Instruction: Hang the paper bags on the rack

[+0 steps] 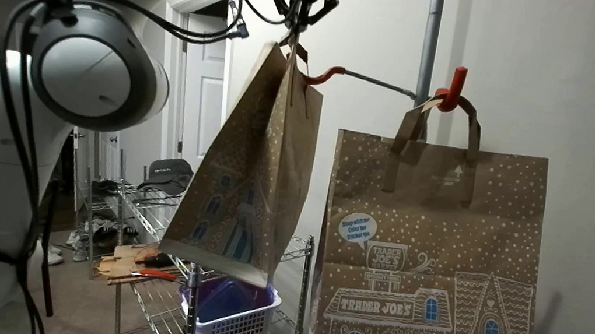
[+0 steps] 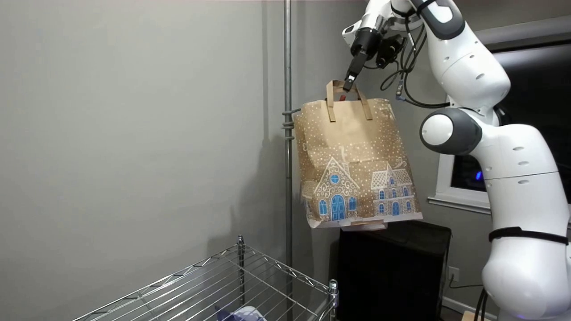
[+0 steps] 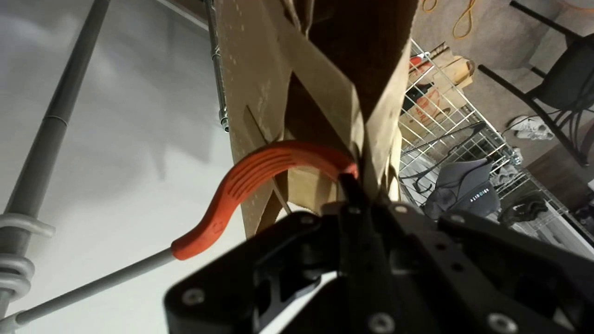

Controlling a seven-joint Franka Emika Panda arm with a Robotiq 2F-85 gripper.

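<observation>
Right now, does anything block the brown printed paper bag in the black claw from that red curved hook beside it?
Nothing visible: in the wrist view, the hook reaches the open top of the bag.

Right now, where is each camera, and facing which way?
Exterior view: off the arm, facing the hanging bag; arm at picture left, gripper at top.
Exterior view: also off, facing the held bag; arm at picture right, gripper above.
Wrist view: on the arm, looking down at the red hook; gripper at bottom.
Both exterior views share pole and held bag.
</observation>
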